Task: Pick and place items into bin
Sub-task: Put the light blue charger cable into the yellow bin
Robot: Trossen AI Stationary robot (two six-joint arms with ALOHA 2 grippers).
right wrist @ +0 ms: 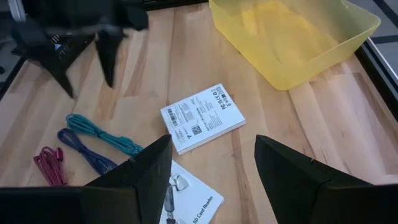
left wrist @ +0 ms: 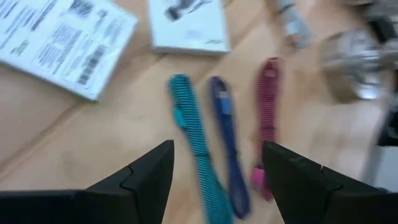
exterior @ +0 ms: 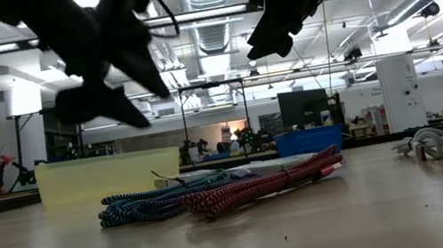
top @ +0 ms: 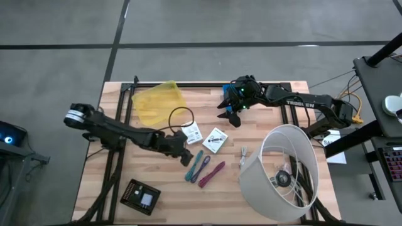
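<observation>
Teal cable [left wrist: 191, 138] seemingly below left hand [left wrist: 214, 171]

Blurred beyond telling in the left wrist view: grey metal clip [left wrist: 291, 22]. Cut off at the edge: white printed flat packet [left wrist: 62, 37].

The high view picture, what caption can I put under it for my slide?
Two open grippers, left and right, hover over cables and packets near a yellow bin.
</observation>
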